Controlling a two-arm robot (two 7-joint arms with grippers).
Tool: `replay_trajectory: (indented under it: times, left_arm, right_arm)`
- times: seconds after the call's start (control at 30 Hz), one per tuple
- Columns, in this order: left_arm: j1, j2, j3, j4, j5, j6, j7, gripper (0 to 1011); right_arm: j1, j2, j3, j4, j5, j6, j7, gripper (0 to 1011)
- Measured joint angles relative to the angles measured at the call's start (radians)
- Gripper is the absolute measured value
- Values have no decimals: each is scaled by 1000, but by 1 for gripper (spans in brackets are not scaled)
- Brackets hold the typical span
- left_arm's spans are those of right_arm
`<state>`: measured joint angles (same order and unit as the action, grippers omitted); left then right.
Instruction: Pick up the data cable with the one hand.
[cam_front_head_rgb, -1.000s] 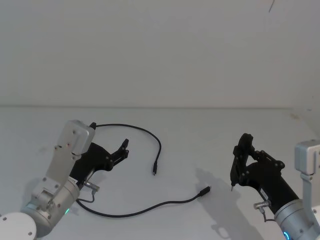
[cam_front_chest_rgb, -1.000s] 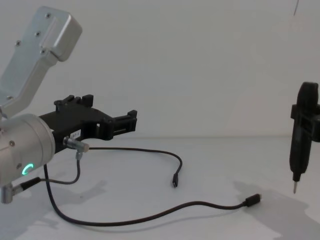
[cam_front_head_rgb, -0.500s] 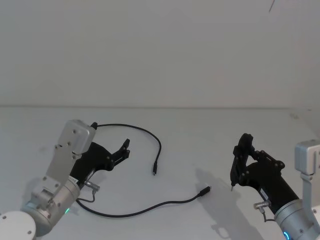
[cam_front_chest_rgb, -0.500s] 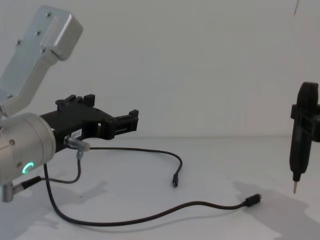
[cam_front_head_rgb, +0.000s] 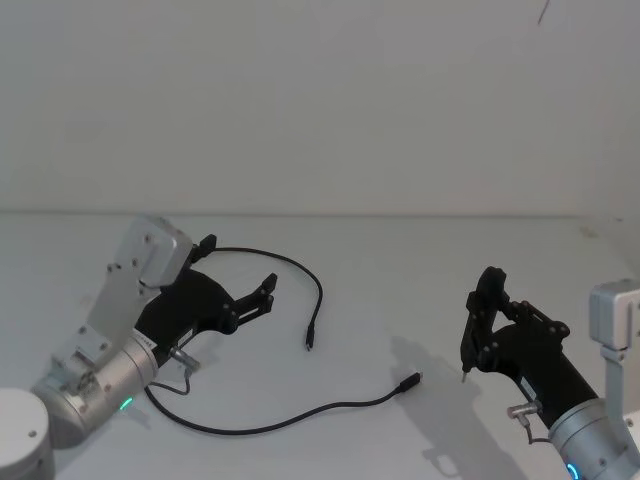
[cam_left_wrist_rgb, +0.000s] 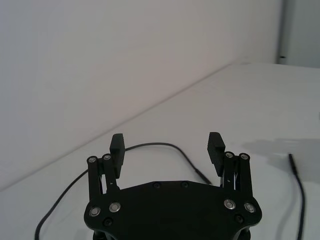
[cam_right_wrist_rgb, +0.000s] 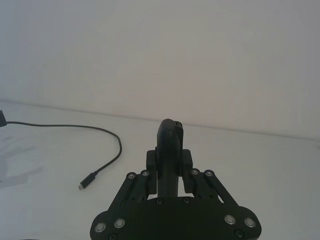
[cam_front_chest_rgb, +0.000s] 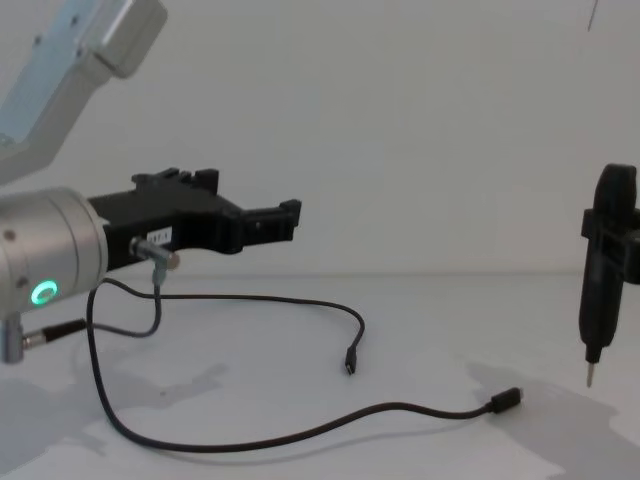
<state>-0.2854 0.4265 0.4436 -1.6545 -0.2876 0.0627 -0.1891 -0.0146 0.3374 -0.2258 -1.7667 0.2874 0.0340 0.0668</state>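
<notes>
While our left tool (cam_left_wrist_rgb: 166, 145) hovers spread, we judge the limp, light cable (cam_front_head_rgb: 320, 292) best pinched mid-loop; right tool (cam_front_head_rgb: 465, 368) idles, closed around a black object.

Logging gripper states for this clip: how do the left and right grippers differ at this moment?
The left gripper has its fingers spread wide, while the right gripper has them closed around a black object. The left gripper reaches forward, roughly level, over the data cable. The right gripper points roughly level, off to the side of the cable's nearer plug. Both are black and hang above the table; the left one holds nothing.
</notes>
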Motion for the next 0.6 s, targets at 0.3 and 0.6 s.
replay_trajectory:
  times: [0.3, 0.6]
  left_arm:
    - [-47, 42, -8, -22, -71, 75, -132, 1001]
    - [-118, 102, -3, -41, -154, 208, -284, 1002]
  right_arm:
    - [0, 0, 0, 0, 0, 0, 0, 279]
    - [0, 0, 0, 0, 0, 0, 0, 279]
